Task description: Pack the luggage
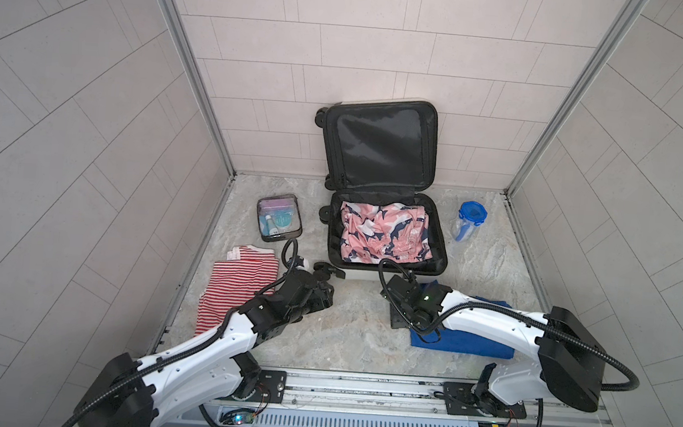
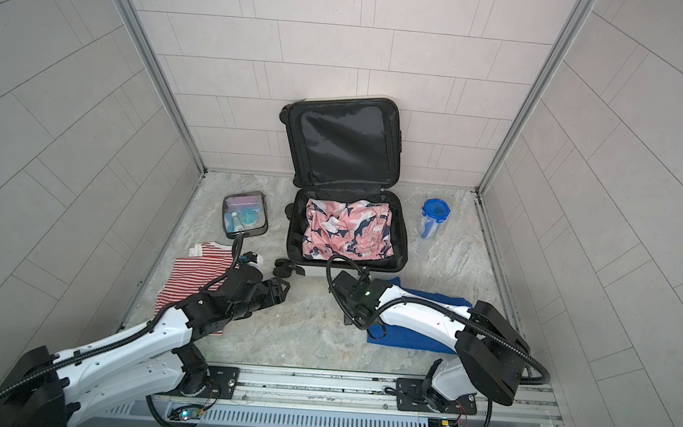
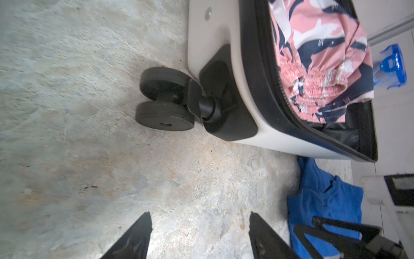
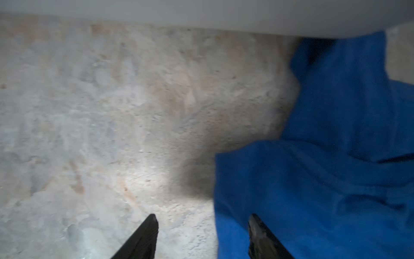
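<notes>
The luggage [image 1: 368, 274] [image 2: 318, 270] lies open at the back middle, its black-lined lid [image 1: 378, 142] leaning on the wall. A pink and navy patterned garment [image 1: 384, 232] [image 3: 318, 56] fills the lower half. My left gripper [image 1: 327, 294] [image 3: 199, 216] hangs open over bare floor, just in front of the case's front-left wheel [image 3: 163, 98], with nothing between the fingers. My right gripper [image 1: 396, 323] [image 4: 202, 218] is open too, low at the left edge of a blue garment [image 1: 467, 337] [image 4: 336, 157]. One finger stands over the cloth, one over the floor.
A red and white striped shirt [image 1: 238, 290] lies at the front left, partly under the left arm. A clear toiletry pouch [image 1: 279, 218] sits left of the case. A clear container with a blue lid [image 1: 470, 220] stands to the right. Tiled walls close in three sides.
</notes>
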Motion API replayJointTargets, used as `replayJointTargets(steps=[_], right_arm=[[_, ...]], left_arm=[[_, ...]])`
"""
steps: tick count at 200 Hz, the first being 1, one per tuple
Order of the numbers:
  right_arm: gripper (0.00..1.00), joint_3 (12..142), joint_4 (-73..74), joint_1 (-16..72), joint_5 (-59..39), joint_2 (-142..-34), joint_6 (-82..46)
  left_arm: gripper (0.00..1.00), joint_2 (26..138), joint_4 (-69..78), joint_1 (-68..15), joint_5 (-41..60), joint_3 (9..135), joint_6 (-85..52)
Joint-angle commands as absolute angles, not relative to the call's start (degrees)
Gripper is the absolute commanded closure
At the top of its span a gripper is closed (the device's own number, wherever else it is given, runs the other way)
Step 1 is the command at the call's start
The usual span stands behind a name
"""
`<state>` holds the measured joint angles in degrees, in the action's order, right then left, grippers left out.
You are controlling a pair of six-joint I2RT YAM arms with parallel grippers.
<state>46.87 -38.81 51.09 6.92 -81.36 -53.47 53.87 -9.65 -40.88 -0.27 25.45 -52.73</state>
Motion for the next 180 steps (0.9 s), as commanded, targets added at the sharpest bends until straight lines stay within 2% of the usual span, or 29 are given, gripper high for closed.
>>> replayJointTargets(steps=[1,29,56,100,125,141,165,180], right_arm=[[0.32,44.64,-40.72,49.41,8.71,-78.85,-51.91],[0.32,42.86,-38.66,48.20,7.58,-79.72,-51.04],[0.37,41.69,-35.84,47.90,6.63,-81.90,-51.15],[0.60,40.68,-32.98,47.99,5.55,-84.98,-51.72],[0.82,40.64,-32.53,48.70,5.36,-85.01,-52.46],[0.92,41.50,-33.16,49.99,5.55,-84.90,-52.80],[1.00,44.02,-33.89,52.16,5.40,-85.90,-53.13],[1.00,46.02,-34.37,53.85,5.36,-86.97,-53.43]], left_arm=[[0.25,56.47,-7.19,-41.25,3.96,29.47,-49.62],[0.24,59.73,-5.13,-42.65,4.44,31.27,-49.26],[0.25,61.00,-3.94,-43.34,4.17,32.04,-49.57],[0.25,60.20,-4.50,-43.41,3.53,32.08,-49.66],[0.25,59.47,-5.02,-43.42,2.98,31.90,-49.72],[0.25,59.07,-5.23,-43.42,2.49,31.65,-49.74],[0.24,58.15,-4.22,-43.41,0.71,30.24,-50.51],[0.25,57.09,-2.27,-43.39,-0.67,28.25,-51.30]])
